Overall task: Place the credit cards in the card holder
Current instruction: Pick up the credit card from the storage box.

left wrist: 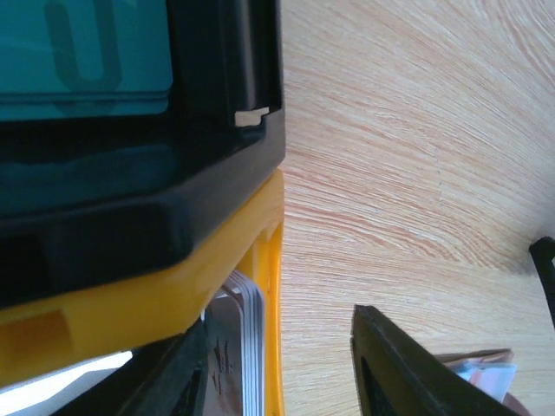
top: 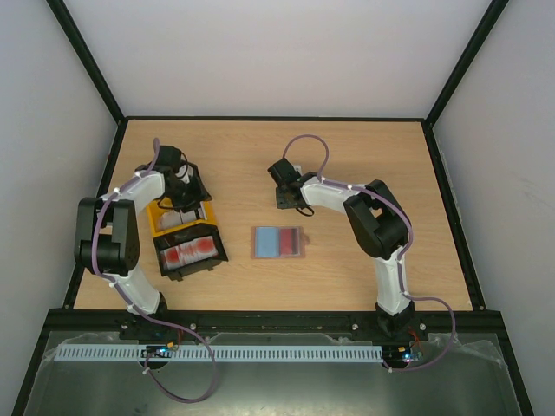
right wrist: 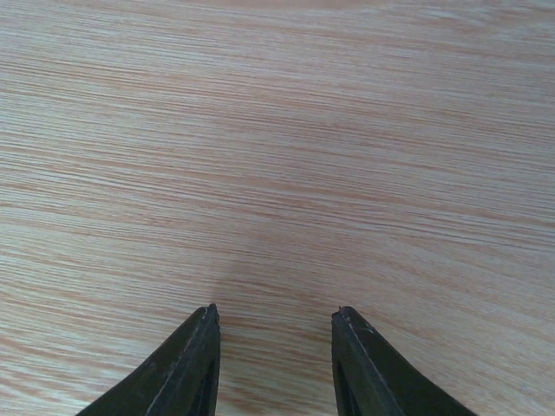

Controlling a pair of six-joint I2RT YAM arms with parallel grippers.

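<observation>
- The left hand (left wrist: 279, 338) was held open, its jaws straddling one wall of the yellow tray (left wrist: 130, 303). Bare table (left wrist: 416, 173) was seen between that wall and the outer finger (left wrist: 408, 373), and no card was seen to be gripped.
- A stack of cards (left wrist: 250, 347), shown edge-on, was seen inside that tray, between the jaws.
- A teal card (left wrist: 82, 52) was seen in the black tray (left wrist: 217, 130) that lay against the yellow one.
- The right hand (right wrist: 276, 308) was held open and empty above bare table, beyond the holder (top: 277, 243) and apart from it.
- The holder was laid open and flat on the table, near the middle, between the two arms and well apart from the trays. A blue patch and a pinkish one were shown on it. Whether a card had already been slotted in could not be told.
- Red-and-white cards (top: 191, 252) were seen in the near tray (top: 221, 251).
- The task was judged to be at an early or middle stage: the cards in all the trays were not yet moved, and a pick from the yellow tray was judged to be the step in hand.
- One large darker glyph was shown on the teal card, cropped by the frame edge and not readable. No brand, label or other writing could be made out.
</observation>
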